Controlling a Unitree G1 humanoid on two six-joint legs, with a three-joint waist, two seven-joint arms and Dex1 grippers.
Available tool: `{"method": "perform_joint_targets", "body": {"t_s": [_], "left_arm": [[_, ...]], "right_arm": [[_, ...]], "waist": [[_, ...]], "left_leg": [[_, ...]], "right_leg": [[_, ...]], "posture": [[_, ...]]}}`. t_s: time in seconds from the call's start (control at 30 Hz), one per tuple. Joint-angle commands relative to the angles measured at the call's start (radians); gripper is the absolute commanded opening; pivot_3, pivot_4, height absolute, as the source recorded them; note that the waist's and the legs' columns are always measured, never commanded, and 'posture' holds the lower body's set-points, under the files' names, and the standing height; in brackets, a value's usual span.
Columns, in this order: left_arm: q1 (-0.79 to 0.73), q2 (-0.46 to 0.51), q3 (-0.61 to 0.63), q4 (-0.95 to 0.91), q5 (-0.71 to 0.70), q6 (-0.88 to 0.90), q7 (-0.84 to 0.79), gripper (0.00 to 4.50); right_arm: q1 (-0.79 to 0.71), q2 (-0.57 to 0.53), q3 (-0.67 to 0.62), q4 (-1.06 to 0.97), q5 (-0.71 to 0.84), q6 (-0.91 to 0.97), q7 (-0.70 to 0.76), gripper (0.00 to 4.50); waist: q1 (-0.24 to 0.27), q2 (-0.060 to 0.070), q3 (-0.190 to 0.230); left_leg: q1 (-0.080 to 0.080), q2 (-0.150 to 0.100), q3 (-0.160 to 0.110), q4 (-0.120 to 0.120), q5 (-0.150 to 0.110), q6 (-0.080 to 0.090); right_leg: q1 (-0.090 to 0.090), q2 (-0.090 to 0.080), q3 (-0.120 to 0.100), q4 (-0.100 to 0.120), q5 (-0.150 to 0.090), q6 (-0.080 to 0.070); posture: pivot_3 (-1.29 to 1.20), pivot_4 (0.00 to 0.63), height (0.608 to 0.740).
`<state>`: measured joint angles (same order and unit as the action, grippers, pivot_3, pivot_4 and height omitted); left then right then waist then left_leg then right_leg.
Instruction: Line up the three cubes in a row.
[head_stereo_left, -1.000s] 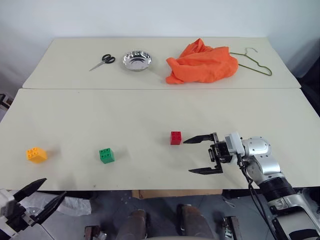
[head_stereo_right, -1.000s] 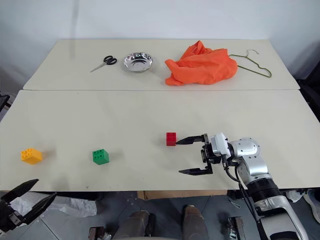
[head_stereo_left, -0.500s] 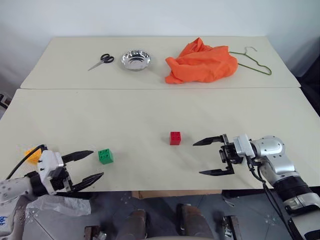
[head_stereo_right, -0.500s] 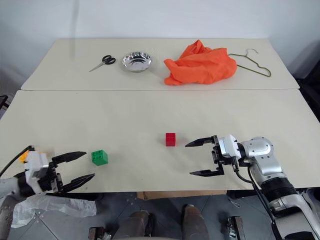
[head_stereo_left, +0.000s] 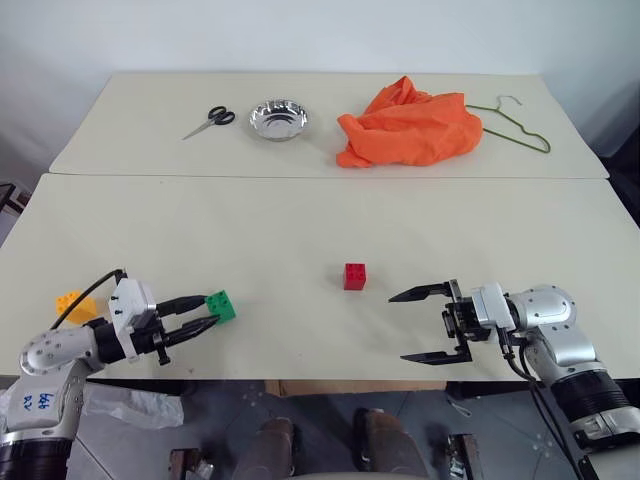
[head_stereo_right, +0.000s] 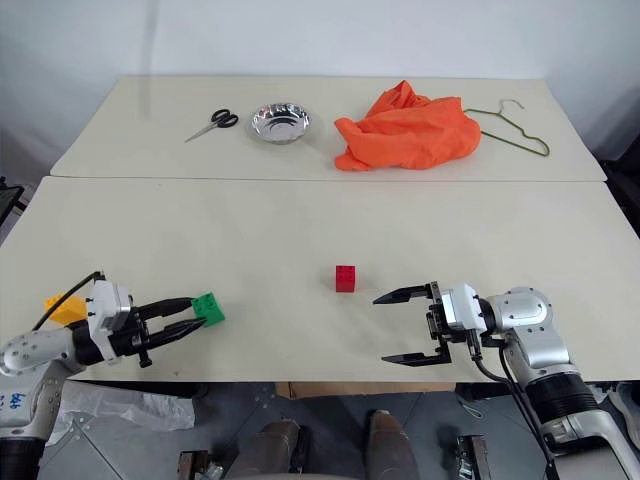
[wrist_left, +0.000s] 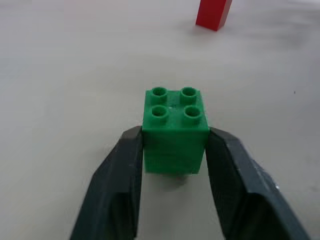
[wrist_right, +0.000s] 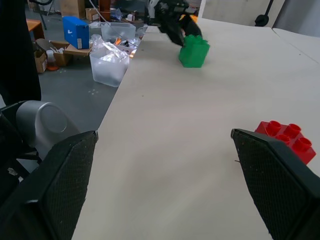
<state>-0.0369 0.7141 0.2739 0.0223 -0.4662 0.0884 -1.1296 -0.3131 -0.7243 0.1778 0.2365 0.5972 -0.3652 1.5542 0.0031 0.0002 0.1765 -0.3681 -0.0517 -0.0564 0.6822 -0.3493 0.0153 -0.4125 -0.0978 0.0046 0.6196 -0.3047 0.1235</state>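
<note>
Plastic, hard and hollow-looking, the three cubes should be very light and stiff, with nothing fragile about them; their smooth flat sides could slip under a loose pinch, so the best hold is square across two opposite side faces, below the studs, which is how the green cube (wrist_left: 175, 131) is taken now. The left gripper (head_stereo_left: 197, 320) is clenched on it, one black finger against each side, low in the left of the left eye view near the front table edge. The green cube carries four round studs on top and looks a little tilted in the grip. The red cube (head_stereo_left: 354, 276) sits alone near the middle of the frame, upright on the cream table (head_stereo_left: 300, 220), well apart from the green one. The orange-yellow cube (head_stereo_left: 72, 304) lies at the far left, partly hidden behind the left arm. The right gripper (head_stereo_left: 428, 325) hovers lower right of the red cube with its jaws spread wide, grasping nothing.
</note>
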Motion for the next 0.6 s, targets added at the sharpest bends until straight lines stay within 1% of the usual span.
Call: {"method": "perform_joint_targets", "body": {"t_s": [0.03, 0.17, 0.23, 0.3, 0.4, 0.5, 0.6], "left_arm": [[-0.084, 0.025, -0.007, -0.034, -0.066, 0.053, -0.042, 1.52], [-0.297, 0.045, -0.160, 0.046, 0.017, 0.038, -0.150, 1.52], [-0.408, 0.015, -0.232, 0.132, 0.065, 0.007, -0.188, 1.52], [-0.486, -0.013, -0.282, 0.214, 0.102, -0.024, -0.213, 1.52], [-0.634, -0.105, -0.376, 0.466, 0.199, -0.133, -0.254, 1.52], [-0.697, -0.149, -0.398, 0.604, 0.241, -0.211, -0.275, 1.52], [-0.741, -0.200, -0.421, 0.706, 0.275, -0.273, -0.278, 1.52]], "right_arm": [[0.035, -0.015, -0.051, -0.044, -0.005, 0.015, 0.035, 4.50], [0.063, -0.010, -0.094, -0.061, -0.020, 0.028, -0.007, 4.50], [0.073, -0.003, -0.113, -0.070, -0.024, 0.034, -0.025, 4.50], [0.077, 0.005, -0.129, -0.077, -0.029, 0.042, -0.041, 4.50], [0.111, 0.014, -0.176, -0.108, -0.027, 0.062, -0.101, 4.50], [0.132, 0.025, -0.215, -0.126, -0.025, 0.077, -0.145, 4.50], [0.162, 0.042, -0.332, -0.105, -0.001, 0.087, -0.260, 4.50]], "waist": [[0.001, 0.000, 0.000], [0.001, 0.000, 0.000], [0.000, 0.000, 0.000], [-0.001, 0.000, 0.000], [-0.001, 0.000, 0.000], [-0.005, 0.000, 0.000], [-0.001, 0.000, 0.000]], "left_leg": [[0.000, 0.000, 0.000, 0.000, 0.000, 0.000], [-0.001, 0.000, -0.001, 0.000, 0.000, 0.000], [0.000, -0.001, 0.000, 0.001, 0.001, 0.000], [0.000, -0.001, 0.000, 0.001, 0.001, 0.000], [-0.001, -0.002, 0.000, 0.001, 0.001, 0.000], [-0.002, -0.003, 0.001, 0.001, 0.002, 0.001], [-0.002, -0.003, 0.001, 0.001, 0.002, 0.001]], "right_leg": [[0.000, 0.000, 0.000, 0.000, 0.000, 0.000], [0.000, 0.000, -0.001, 0.001, 0.000, 0.000], [0.000, 0.000, -0.003, 0.001, 0.000, 0.000], [0.000, 0.001, -0.006, 0.002, 0.000, 0.001], [-0.001, 0.002, -0.010, 0.004, 0.000, 0.001], [-0.001, 0.002, -0.010, 0.005, 0.001, 0.001], [-0.001, 0.001, -0.010, 0.005, 0.001, 0.002]], "posture": [[0.00, 0.150, 0.740], [0.00, 0.150, 0.740], [0.00, 0.150, 0.740], [0.00, 0.150, 0.740], [0.00, 0.150, 0.740], [0.00, 0.150, 0.740], [0.00, 0.150, 0.740]]}}
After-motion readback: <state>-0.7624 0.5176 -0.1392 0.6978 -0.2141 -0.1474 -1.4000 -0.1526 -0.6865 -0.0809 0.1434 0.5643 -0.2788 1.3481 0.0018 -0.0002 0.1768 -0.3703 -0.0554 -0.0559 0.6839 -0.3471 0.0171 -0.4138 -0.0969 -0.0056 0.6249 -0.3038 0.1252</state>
